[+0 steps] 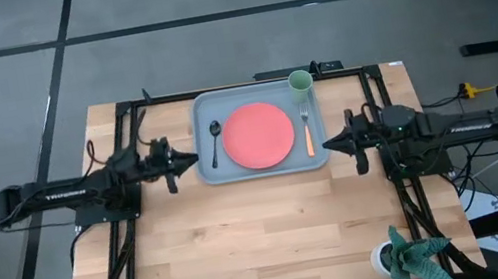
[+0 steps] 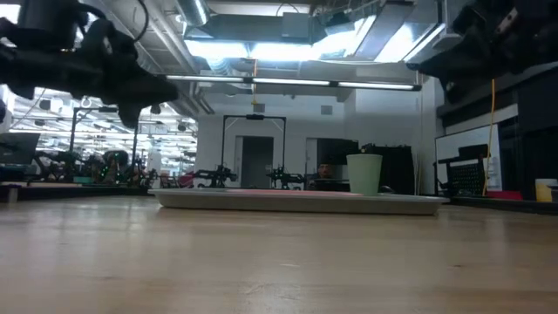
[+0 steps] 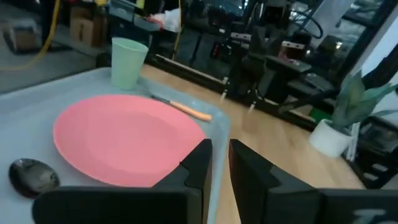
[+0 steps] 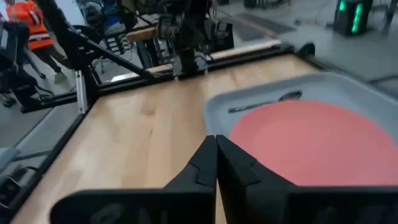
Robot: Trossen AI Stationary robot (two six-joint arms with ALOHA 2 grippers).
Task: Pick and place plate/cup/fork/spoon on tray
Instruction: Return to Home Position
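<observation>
The grey-blue tray (image 1: 199, 107) lies at the table's far middle. On it lie the coral-red plate (image 1: 258, 136) in the middle, the dark spoon (image 1: 216, 140) left of the plate, and the orange-handled fork (image 1: 308, 132) right of it. The pale-green cup (image 1: 300, 82) stands upright in the tray's far right corner. My left gripper (image 1: 193, 157) hovers just off the tray's left rim, empty, its fingers (image 3: 200, 158) shut but for a narrow slit. My right gripper (image 1: 326, 145) hovers just off the tray's right rim, shut and empty (image 4: 216, 142).
A white pot with a green plant (image 1: 395, 257) stands at the table's near right corner. Bare wooden tabletop (image 1: 266, 238) spreads between the tray and the near edge. Black frame rails (image 1: 123, 115) run along the table's left, right and far sides.
</observation>
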